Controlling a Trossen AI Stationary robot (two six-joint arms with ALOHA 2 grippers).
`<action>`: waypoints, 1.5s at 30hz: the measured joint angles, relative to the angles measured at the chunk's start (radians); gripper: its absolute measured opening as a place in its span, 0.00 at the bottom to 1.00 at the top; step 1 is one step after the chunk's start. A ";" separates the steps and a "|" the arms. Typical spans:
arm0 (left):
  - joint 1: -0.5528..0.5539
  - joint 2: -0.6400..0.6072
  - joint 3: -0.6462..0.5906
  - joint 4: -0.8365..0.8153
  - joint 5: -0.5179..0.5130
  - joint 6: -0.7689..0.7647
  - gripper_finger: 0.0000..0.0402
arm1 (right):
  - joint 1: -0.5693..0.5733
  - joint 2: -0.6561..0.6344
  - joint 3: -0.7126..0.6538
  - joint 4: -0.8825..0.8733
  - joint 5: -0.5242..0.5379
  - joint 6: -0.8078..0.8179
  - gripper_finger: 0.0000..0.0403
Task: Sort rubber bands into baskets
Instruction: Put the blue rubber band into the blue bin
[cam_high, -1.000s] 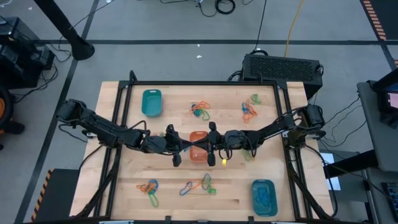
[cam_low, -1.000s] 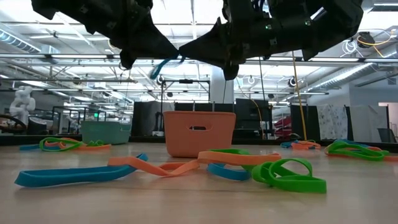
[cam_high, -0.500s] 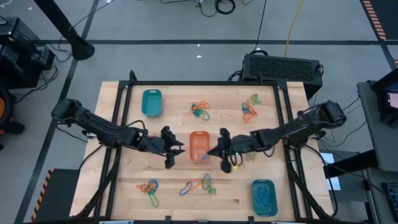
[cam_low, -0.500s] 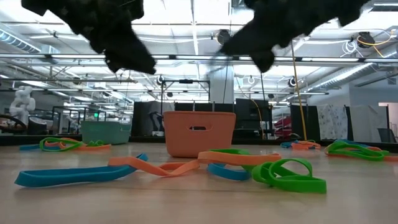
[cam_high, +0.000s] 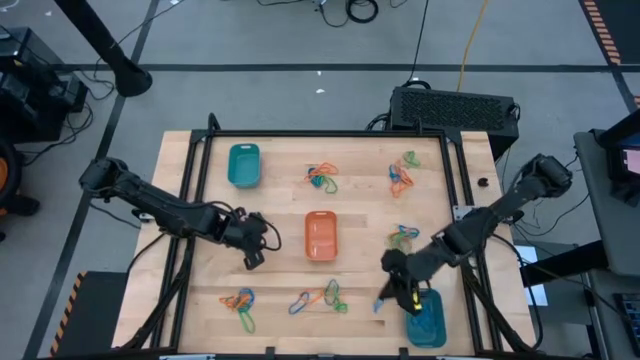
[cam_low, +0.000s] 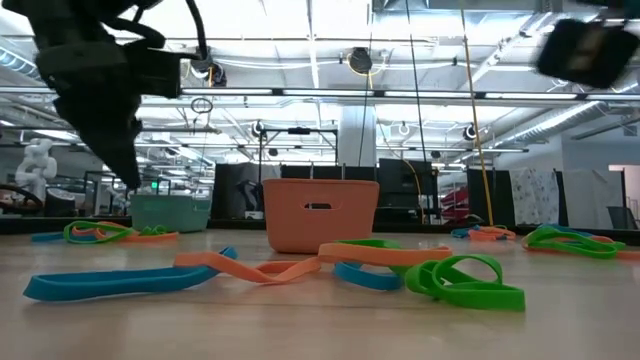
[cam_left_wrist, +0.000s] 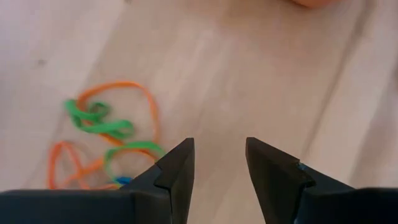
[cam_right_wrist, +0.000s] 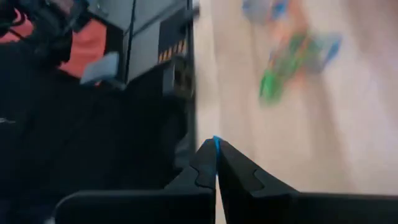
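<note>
I take the orange basket (cam_high: 320, 235) in the middle of the surface (cam_high: 200, 300) as my landmark. My left gripper (cam_high: 253, 257) hangs over bare wood just to the left of that basket, fingers spread apart and empty; in my left wrist view the fingers (cam_left_wrist: 177, 171) stand parted above the boards, with a tangle of orange and green rubber bands (cam_left_wrist: 109, 140) beyond them.

My right gripper (cam_high: 408, 295) is to the right of the orange basket and nearer the front edge, at the rim of the front teal basket (cam_high: 425, 318). Its fingers are pinched tight together, and in the right wrist view a sliver of blue band (cam_right_wrist: 216, 142) shows at the tips.

The other teal basket (cam_high: 243, 165) sits to the rear left of the orange one. Loose clusters of bands lie around the landmark: one behind it (cam_high: 321, 178), one at the rear right (cam_high: 403, 172), one to its right (cam_high: 403, 236), one in front of it (cam_high: 322, 297) and one to the front left (cam_high: 240, 303). From the low view, orange, blue and green bands (cam_low: 300, 268) sprawl before the orange basket.
</note>
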 joint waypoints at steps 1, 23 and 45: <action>-0.009 0.000 0.000 0.004 0.012 0.000 0.38 | 0.019 -0.001 0.000 -0.016 -0.015 0.058 0.00; -0.208 0.156 -0.033 0.573 0.060 0.039 0.38 | 0.267 0.044 0.000 -0.437 -0.107 0.771 0.00; -0.255 0.246 0.140 0.342 0.156 -0.071 0.37 | 0.247 0.060 0.000 -0.442 -0.142 0.658 0.32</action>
